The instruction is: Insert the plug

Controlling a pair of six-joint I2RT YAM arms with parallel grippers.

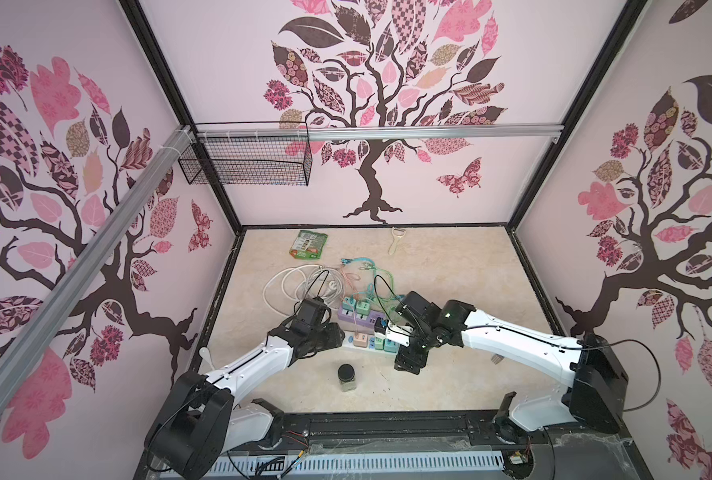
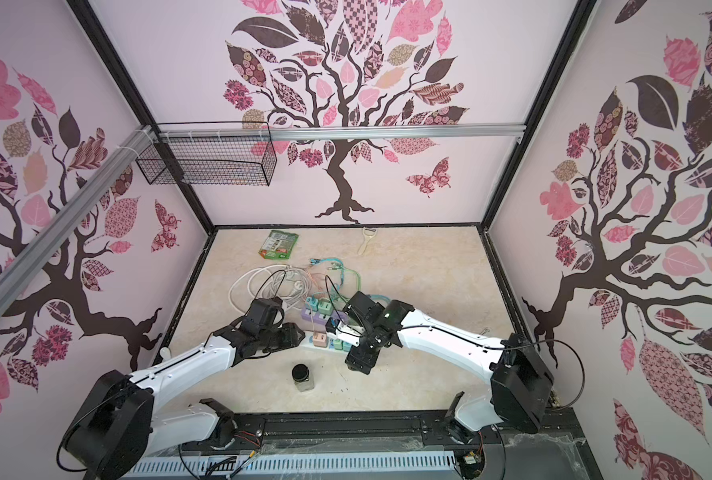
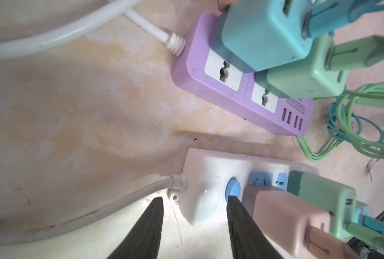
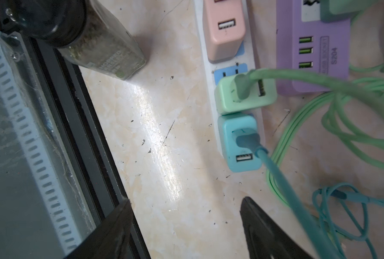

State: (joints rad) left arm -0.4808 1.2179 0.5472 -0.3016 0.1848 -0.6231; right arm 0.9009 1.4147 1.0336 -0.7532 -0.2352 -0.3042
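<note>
lilac power strip (image 3: 265, 121), white power strip (image 3: 204, 175) — pink charger (image 3: 283, 215).

Jar (image 1: 346, 378) before nearer power strip (image 3: 200, 177)

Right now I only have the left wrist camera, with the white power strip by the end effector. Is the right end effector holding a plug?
Observer: No, the right end effector is open and empty, over the table near the end of the white power strip.
Operator: Anything standing close by?
Observer: A black-lidded jar stands apart from the strip, on the robot's side of it.
Operator: And the charger at the strip's far end?
Observer: The teal charger has a teal cable plugged in and one USB port free.
</note>
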